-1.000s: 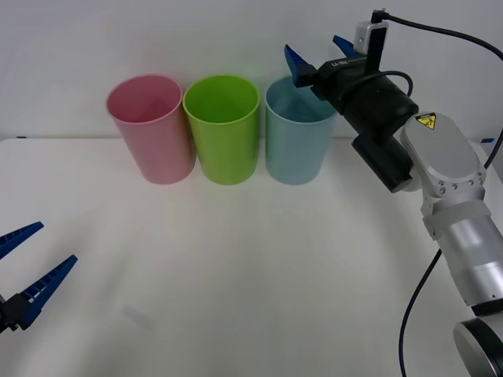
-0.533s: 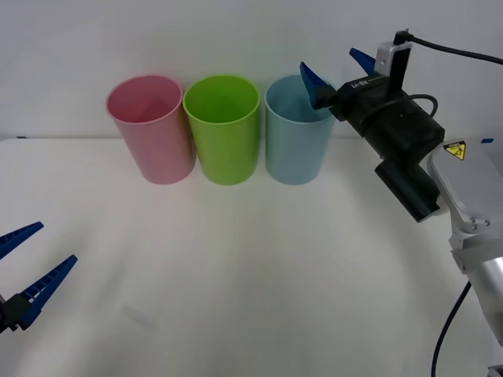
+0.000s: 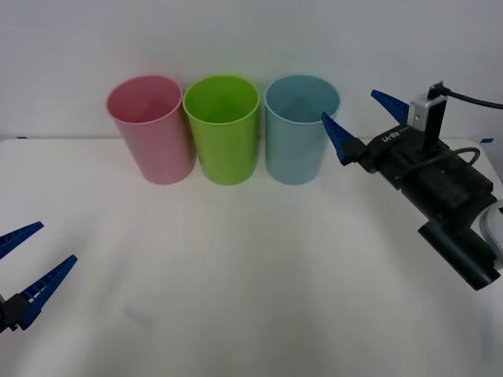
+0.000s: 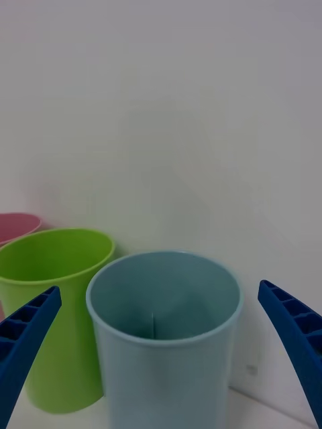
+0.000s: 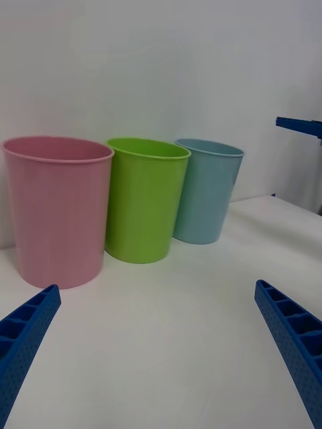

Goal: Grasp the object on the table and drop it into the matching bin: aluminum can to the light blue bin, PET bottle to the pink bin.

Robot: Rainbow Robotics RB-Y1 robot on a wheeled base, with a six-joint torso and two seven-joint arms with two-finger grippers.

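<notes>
The blue bin (image 3: 301, 129) is seen just before the spread, released right hand (image 3: 363, 119); its inside looks empty, perhaps. The left hand (image 3: 27, 263) is held released, well above the surface (image 3: 251, 267).

The right arm reaches in from the tabletop's right edge, its black wrist tilted up toward the far edge, and the right gripper (image 3: 364, 118) holds its blue ribbed fingers spread wide. The left gripper (image 3: 26, 265) hovers well above the table at the near left corner, fingers likewise apart.
</notes>
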